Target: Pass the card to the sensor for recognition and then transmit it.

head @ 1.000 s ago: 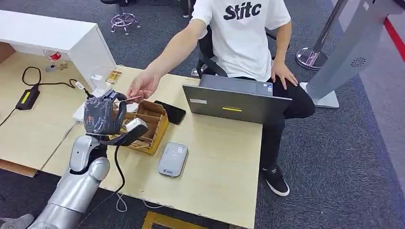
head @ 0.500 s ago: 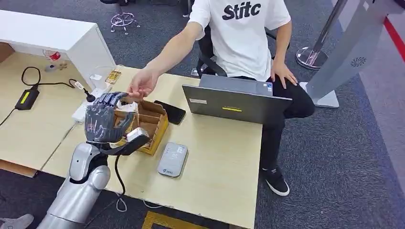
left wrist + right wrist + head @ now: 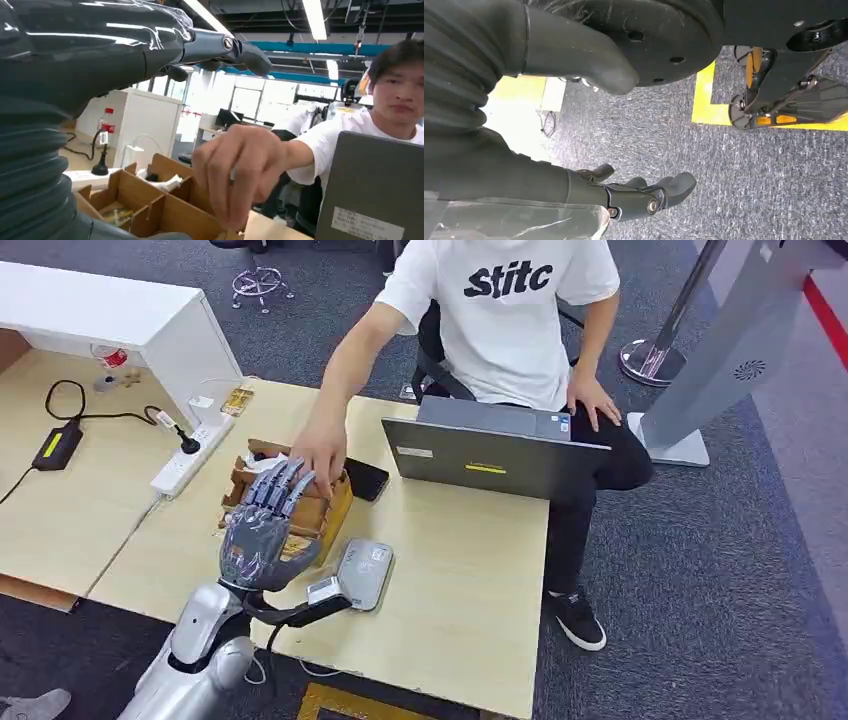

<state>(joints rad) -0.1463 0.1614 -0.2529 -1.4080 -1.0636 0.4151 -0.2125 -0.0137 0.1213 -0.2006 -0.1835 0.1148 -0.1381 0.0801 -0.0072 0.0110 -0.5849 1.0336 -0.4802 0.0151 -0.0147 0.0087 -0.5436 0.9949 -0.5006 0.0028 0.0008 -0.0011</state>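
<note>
My left hand (image 3: 262,525) hovers over the near side of the cardboard box (image 3: 337,508), fingers spread and holding nothing. In the left wrist view its fingers (image 3: 220,46) stretch out above the box (image 3: 150,200). A person's hand (image 3: 320,455) reaches down into the box's far side, fingers bunched (image 3: 240,170); I cannot make out the card in it. The grey card sensor (image 3: 362,573) lies flat on the table just right of my left hand. My right hand (image 3: 634,192) hangs over the carpet, fingers loosely extended, with nothing in it.
A seated person in a white T-shirt (image 3: 505,310) is behind an open grey laptop (image 3: 495,455). A black phone (image 3: 365,478) lies beside the box. A power strip (image 3: 190,455), a charger (image 3: 55,445) and a white cabinet (image 3: 110,315) are to the left. A grey stand (image 3: 720,350) rises at the right.
The person took the card from my left hand and lowered their hand into the box. My left hand spread its fingers and moved down and right toward the sensor.
</note>
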